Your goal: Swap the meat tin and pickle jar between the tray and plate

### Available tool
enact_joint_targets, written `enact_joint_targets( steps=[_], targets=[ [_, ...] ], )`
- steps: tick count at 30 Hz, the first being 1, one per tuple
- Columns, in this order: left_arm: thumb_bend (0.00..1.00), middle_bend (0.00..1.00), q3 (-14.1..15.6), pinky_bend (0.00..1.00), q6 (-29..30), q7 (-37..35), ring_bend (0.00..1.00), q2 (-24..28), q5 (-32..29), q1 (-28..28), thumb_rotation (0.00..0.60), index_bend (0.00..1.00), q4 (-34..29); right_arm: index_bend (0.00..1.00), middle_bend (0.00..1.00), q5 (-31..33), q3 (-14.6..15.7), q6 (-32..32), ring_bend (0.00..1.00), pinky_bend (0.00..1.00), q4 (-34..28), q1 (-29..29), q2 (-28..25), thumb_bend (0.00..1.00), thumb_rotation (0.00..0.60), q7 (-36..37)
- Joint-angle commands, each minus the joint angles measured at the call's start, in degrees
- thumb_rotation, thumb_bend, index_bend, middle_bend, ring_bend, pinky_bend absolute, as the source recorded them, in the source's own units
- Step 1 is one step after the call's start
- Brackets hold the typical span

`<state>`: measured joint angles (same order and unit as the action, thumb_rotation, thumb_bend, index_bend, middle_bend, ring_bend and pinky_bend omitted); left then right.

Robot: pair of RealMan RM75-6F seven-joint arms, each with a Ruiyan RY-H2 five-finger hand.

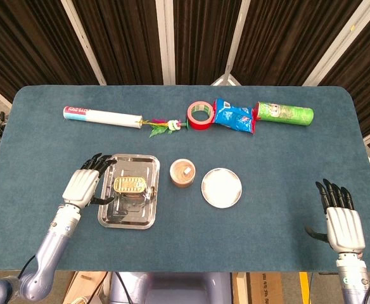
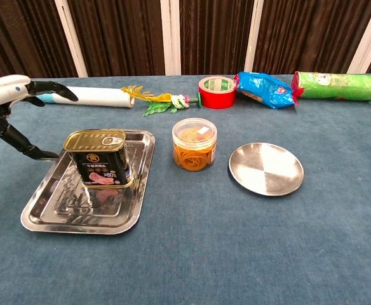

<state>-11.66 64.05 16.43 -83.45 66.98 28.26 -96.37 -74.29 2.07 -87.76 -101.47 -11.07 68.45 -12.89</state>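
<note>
- The tin (image 1: 130,185) stands on the tray (image 1: 127,216) at lower left of the head view, long axis running left–right.
- The left hand (image 1: 83,185) hovers just left of the tin, fingers (image 1: 97,162) spread and empty; it is far the nearer.
- The jar (image 1: 182,173) sits on the surface between tray and plate (image 1: 222,188).
- The right hand (image 1: 344,223), splayed and empty, waits at lower right.

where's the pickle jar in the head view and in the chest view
Head view: the pickle jar is at centre, seen from above, between tray and plate.
Chest view: the jar stands centre, seen from the side.
Shared landmark: the red tape roll lies behind it.
</note>
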Motion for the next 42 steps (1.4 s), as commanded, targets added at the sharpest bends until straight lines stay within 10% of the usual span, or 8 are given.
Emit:
enact_joint_targets(
  steps=[1, 28, 42],
  targets=[
    [0.08, 0.12, 0.11, 0.14, -1.44, -1.04, 0.04, -2.07, -0.07, 1.39, 0.600, 0.21, 2.66, 0.00, 0.00, -0.10, -0.43, 0.30, 0.00, 0.00, -0.06, 0.29, -0.08, 0.00, 0.600, 0.03],
    [0.53, 0.52, 3.30, 0.36, -1.74, -8.85, 0.37, -7.85, 9.91, 4.76, 0.600, 0.50, 14.92, 0.00, 0.00, -0.99, -3.65, 3.43, 0.00, 0.00, 0.67, 1.93, 0.39, 0.00, 0.600, 0.72],
    [0.56, 0.52, 1.91, 0.37, 0.72, -19.61, 0.39, -2.42, 15.22, 5.30, 0.600, 0.51, 5.36, 0.00, 0.00, -1.20, -4.87, 3.73, 0.00, 0.00, 0.58, 2.79, 0.40, 0.00, 0.600, 0.81]
  ],
)
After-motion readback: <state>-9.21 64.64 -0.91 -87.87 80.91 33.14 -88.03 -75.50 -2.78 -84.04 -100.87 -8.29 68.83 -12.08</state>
